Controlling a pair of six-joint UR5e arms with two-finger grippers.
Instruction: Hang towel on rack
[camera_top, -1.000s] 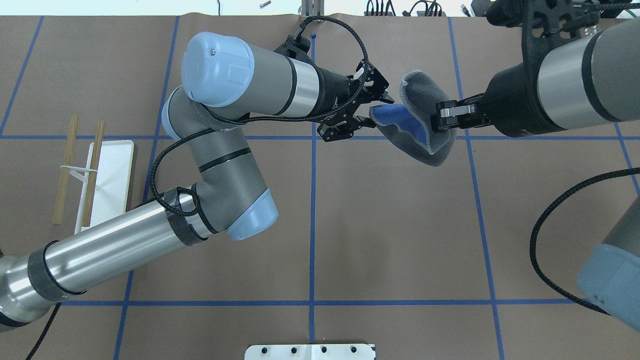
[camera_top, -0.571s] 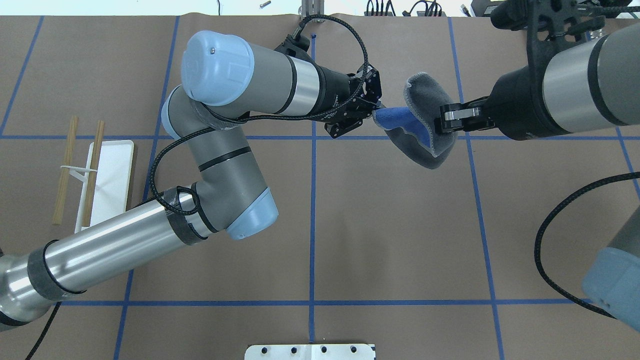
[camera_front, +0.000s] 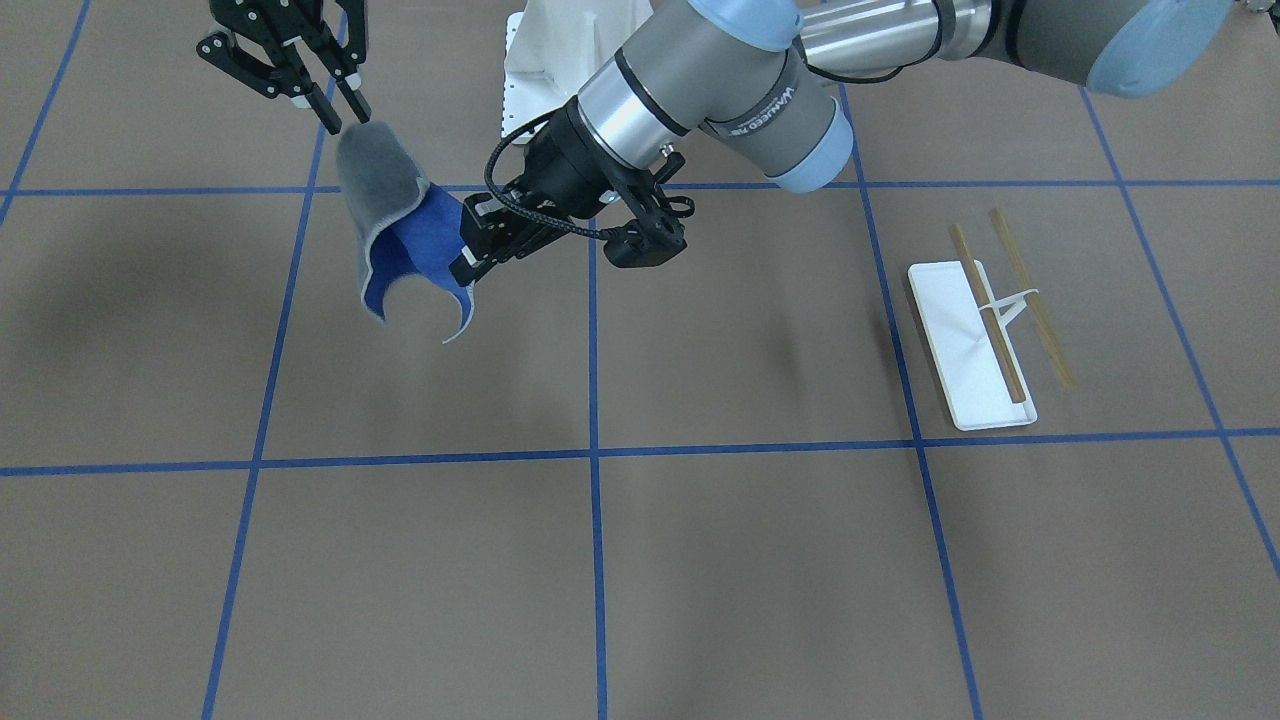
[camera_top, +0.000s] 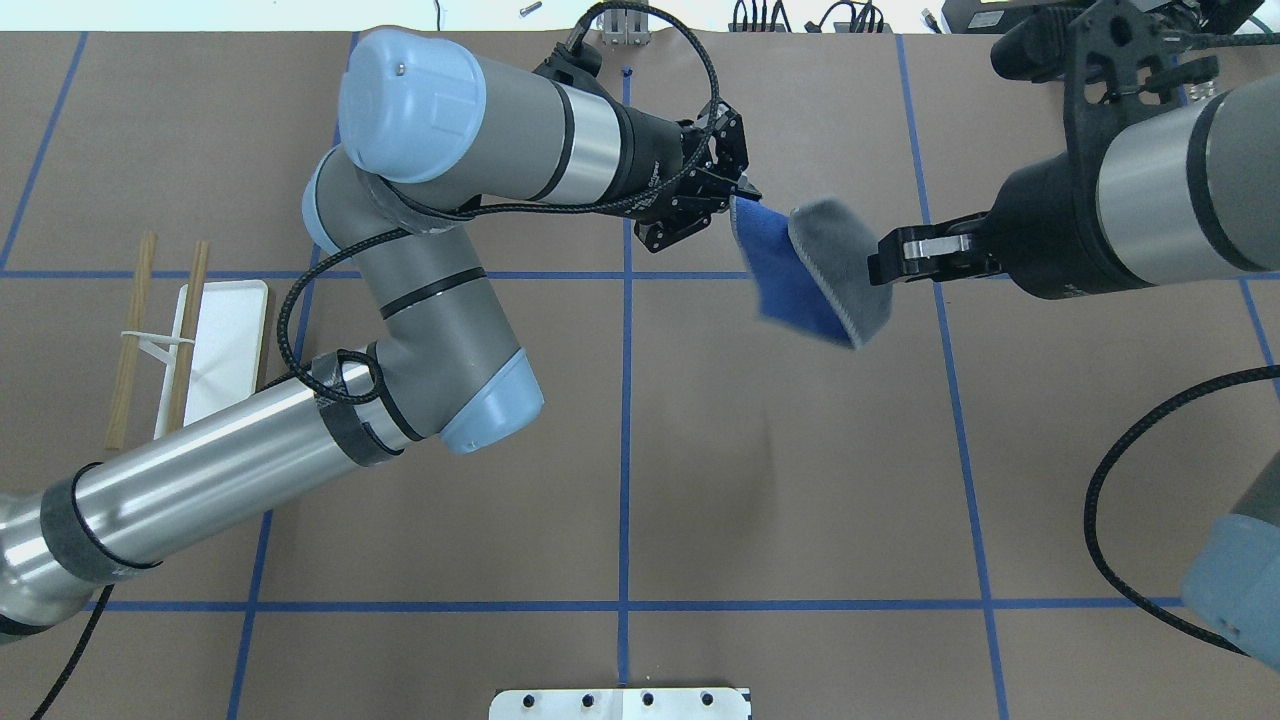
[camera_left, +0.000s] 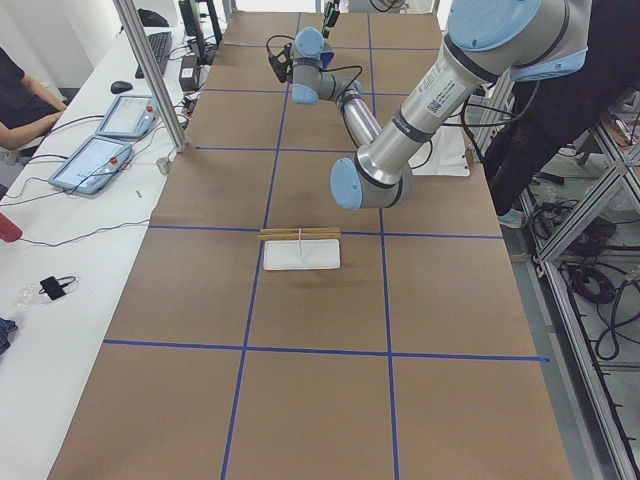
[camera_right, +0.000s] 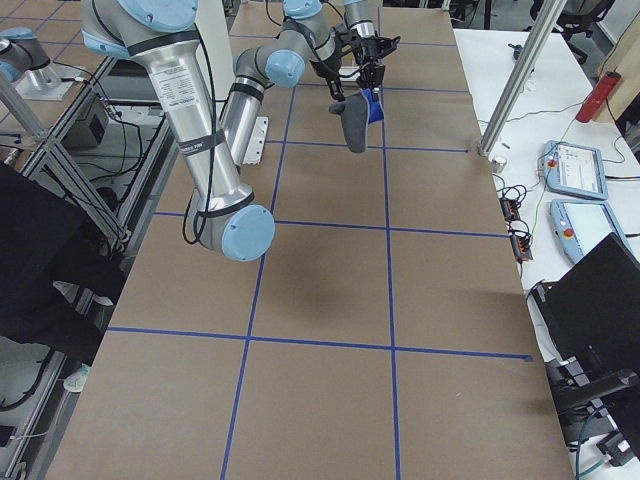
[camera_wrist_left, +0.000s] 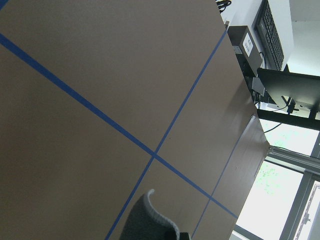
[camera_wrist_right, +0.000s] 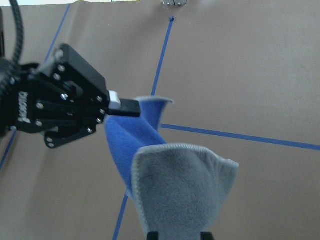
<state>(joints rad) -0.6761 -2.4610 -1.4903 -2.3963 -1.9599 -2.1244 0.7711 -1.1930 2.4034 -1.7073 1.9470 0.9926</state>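
Towel slung in mid-air from the left arm; rack not yet reached.

Left gripper (camera_top: 742, 196): jaws pinch a blue-faced corner of the small soft cloth towel (camera_top: 815, 265), dark grey one side, bright blue the other. Right gripper (camera_top: 880, 262): jaws opening to let go of the grey edge opposite. The left hold probably serves to carry it to the rack, clear above the brown paper-covered desk (camera_top: 800, 480). White-tray rack (camera_top: 228, 325) with two tan wooden rods stands well apart, on the left side. White lettering on the left arm (camera_front: 700, 100): unreadable.
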